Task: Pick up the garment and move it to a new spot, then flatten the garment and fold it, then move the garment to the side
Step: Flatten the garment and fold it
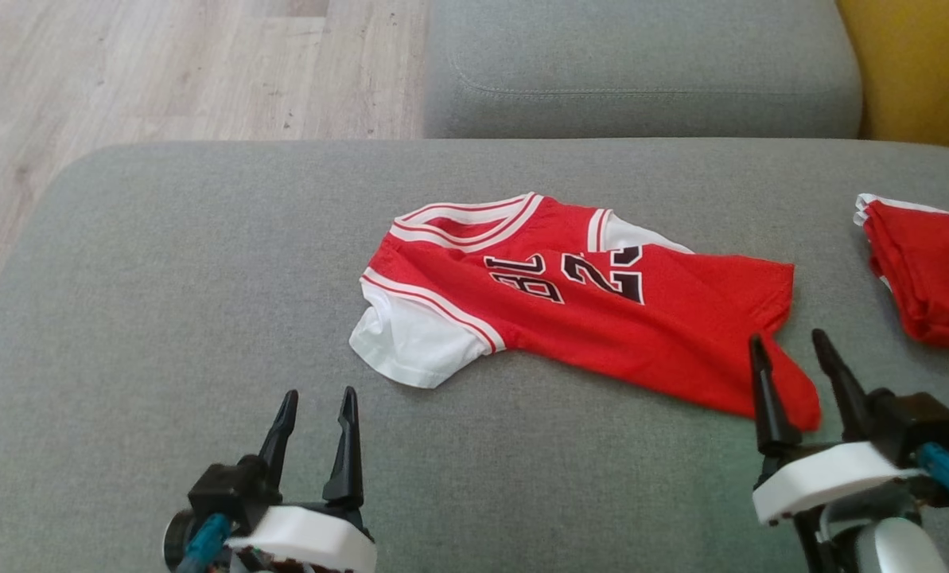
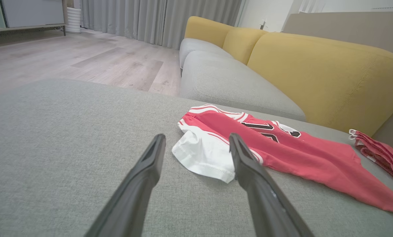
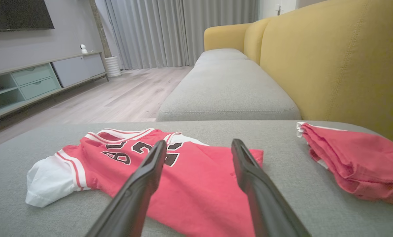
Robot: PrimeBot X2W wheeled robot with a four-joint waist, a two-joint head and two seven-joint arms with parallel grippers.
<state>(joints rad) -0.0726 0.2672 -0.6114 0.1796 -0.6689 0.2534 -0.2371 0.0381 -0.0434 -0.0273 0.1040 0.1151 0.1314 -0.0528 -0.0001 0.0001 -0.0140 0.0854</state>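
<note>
Trouble is likeliest at the hem corner nearest your right jaws. They stand wide apart with nothing between them, poised over that tapering red corner of the garment [image 1: 601, 318]; I cannot tell whether a fingertip touches the cloth. Close there and you may pinch one layer only, so the body drags and bunches on the lift instead of rising as a sheet. Go too deep and you could nip the cover of the grey cushion [image 1: 204, 334] along with the fabric. Your left jaws are equally wide and empty, just short of the white sleeve [image 2: 203, 158]. If they take only that sleeve, the light cloth will probably stretch and twist rather than carry the shoulder. Watch the folded red pile [image 1: 931, 270] off to the robot's right too. A wide swing could knock it open, and its matching colour makes it easy to mistake for your target.

The garment lies mid-cushion, printed side up, collar toward the robot's left and hem toward its right. It is a red jersey with white sleeves, red-and-white striped trim at neck and armholes, and black characters edged in white. It is roughly spread but skewed, with the far sleeve partly covered by the body and the lower hem rumpled into a point.
</note>
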